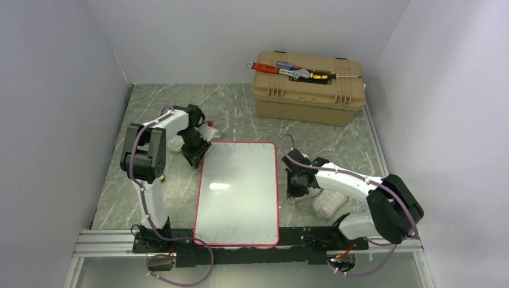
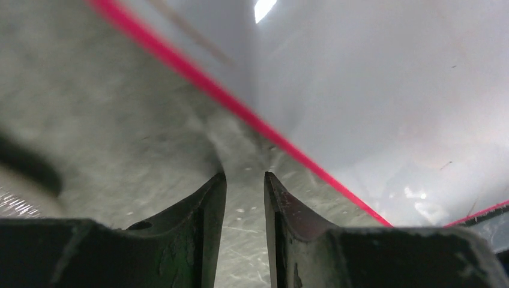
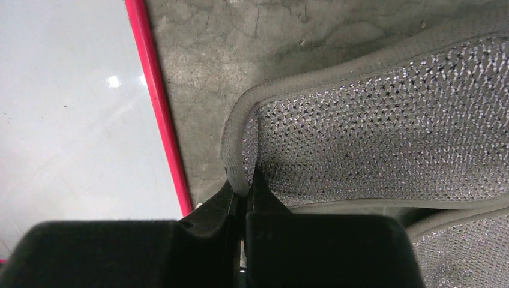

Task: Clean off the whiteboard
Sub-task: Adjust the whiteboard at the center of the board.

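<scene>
Between the arm bases, flat on the table (image 1: 240,108), lies the whiteboard (image 1: 239,192). A toolbox (image 1: 309,90) stands far right. Beside the board's right rim, the right gripper (image 3: 243,187) pinches the edge of a mesh pad (image 3: 384,138). By the board's far left corner, the left gripper (image 2: 245,180) is parted, empty.

The whiteboard (image 1: 239,192) lies flat on the table (image 1: 240,108) straight in front of me. It is a large white rectangle with a thin red rim and rounded corners, its long sides running away from me and its near short edge at the table's front edge. Its glossy face throws back a soft glare near the middle and looks almost clean, with only a few tiny dark specks that I can make out close to the near and far edges.
</scene>
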